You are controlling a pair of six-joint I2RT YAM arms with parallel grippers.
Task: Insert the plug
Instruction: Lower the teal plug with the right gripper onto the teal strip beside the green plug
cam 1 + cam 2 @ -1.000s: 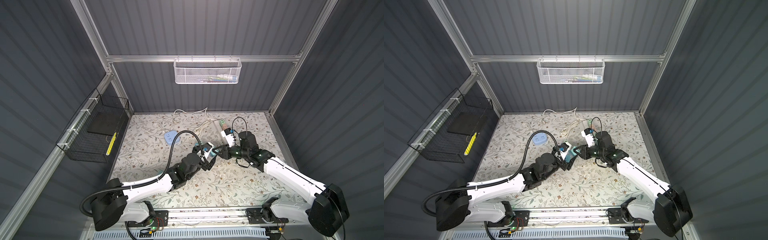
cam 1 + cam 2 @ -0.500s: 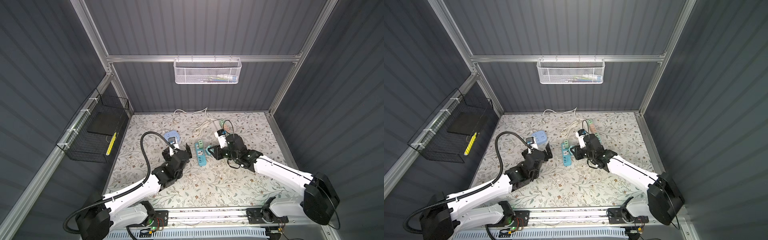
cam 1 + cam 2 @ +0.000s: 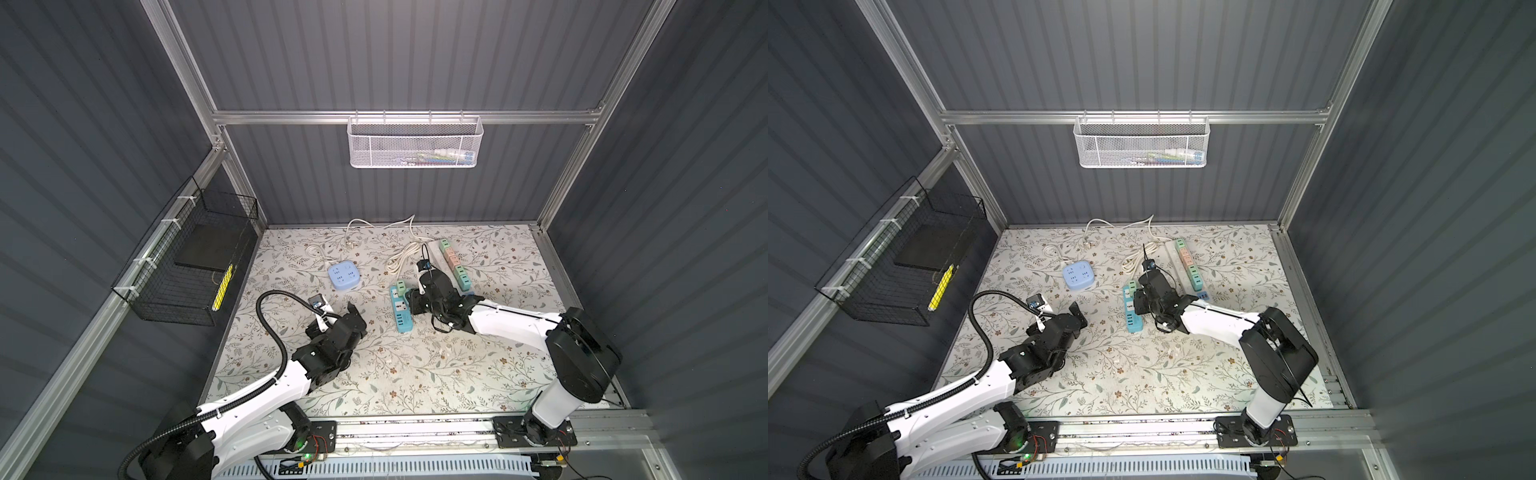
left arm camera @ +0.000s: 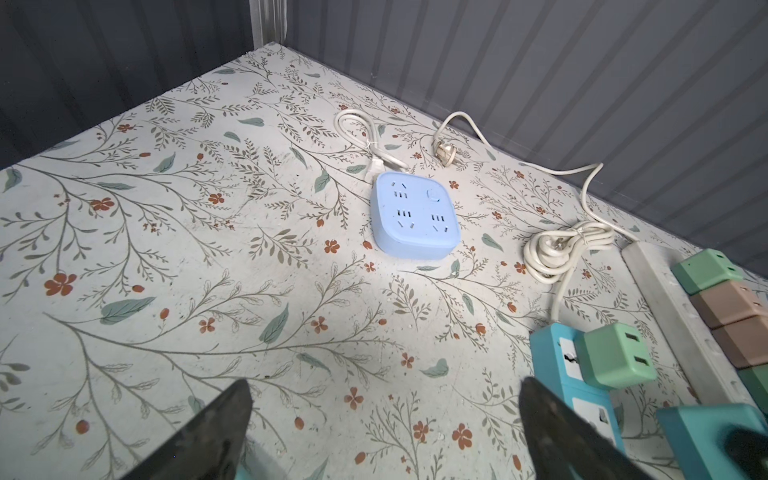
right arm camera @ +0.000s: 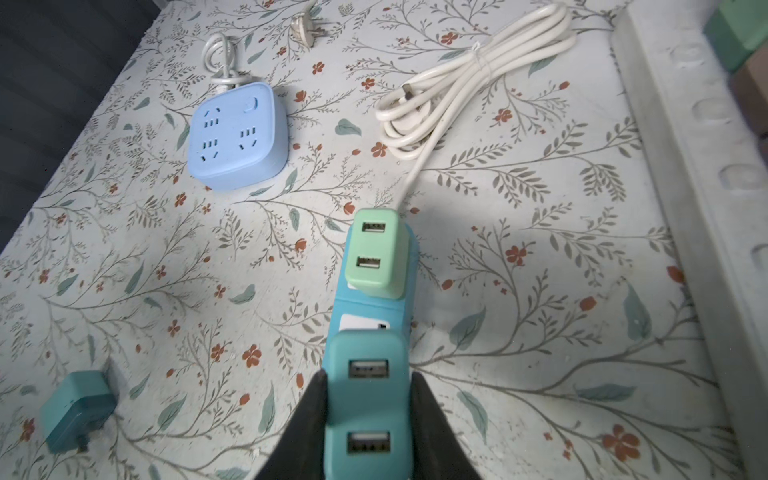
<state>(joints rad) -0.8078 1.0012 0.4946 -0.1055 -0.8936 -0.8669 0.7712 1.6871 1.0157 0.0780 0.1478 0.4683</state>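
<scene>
In the air above and beside the teal power strip (image 3: 401,322), near the green plug (image 5: 374,257) at its cable end, clamping the teal plug (image 5: 368,407) tight between the fingers of the right gripper (image 5: 368,376). Still moving it toward the strip's face, by the look of it, yet hiding the prongs under the plug's body.

Resting the strip flat on the floral table (image 3: 415,374) now, no longer lifting it between both arms. Drawing the left gripper (image 4: 385,382) back, well apart from the strip on the side away from the right arm, jaws spread wide and carrying nothing.

Most likely meaning: no longer bracing the strip by hand, letting the table take the coming push, and nearing the start of the insertion.

Leaving untouched a spare teal plug (image 5: 77,409) lying apart from the strip, the blue square socket (image 3: 343,275) off its cable end, the coiled white cable (image 5: 478,62) trailing from that end, and the white strip (image 5: 673,137) alongside, under the right arm.
</scene>
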